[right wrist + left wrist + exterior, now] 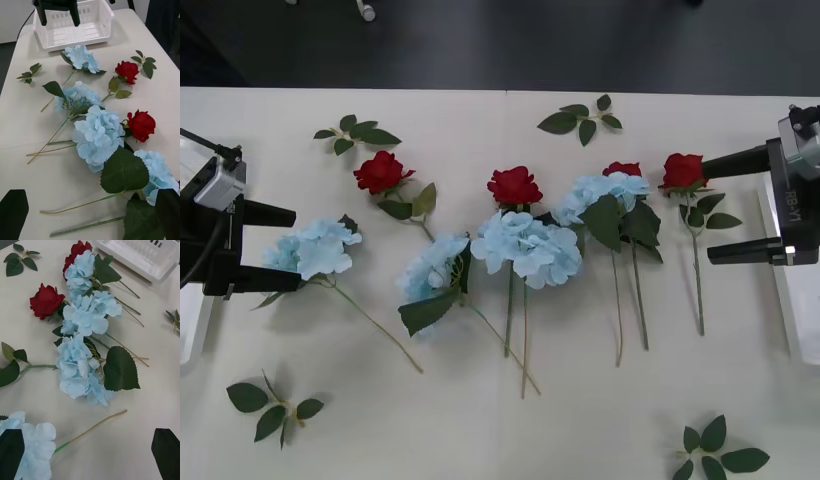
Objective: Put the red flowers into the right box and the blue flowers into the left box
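Eight flowers lie in a loose row across the middle of the pale counter (480,430), stems pointing toward the near edge.

The four red flowers (515,185) sit on the far side of the row: one toward the left end, one in the middle, and two toward the right end. The rightmost rose lies just in front of the right pincer's upper finger.

The four blue flowers (527,246) sit a little nearer. One lies close to the left edge, two overlap in the middle, and one rests against the left one of the two right-hand roses, partly covering it.

The left pincer (272,247) hangs at the left edge, its black fingers spread apart and empty. The leftmost blue cluster lies just beside its fingertips.

The right pincer (720,207) hangs at the right edge, also wide open and holding nothing.

The left box (194,325) shows as a white strip at the left edge, under the left arm. The right box (800,310) shows along the right edge, under the right arm. No flowers show on the visible part of either box.

Loose leaf sprigs (580,118) lie near the far edge and near both near corners.
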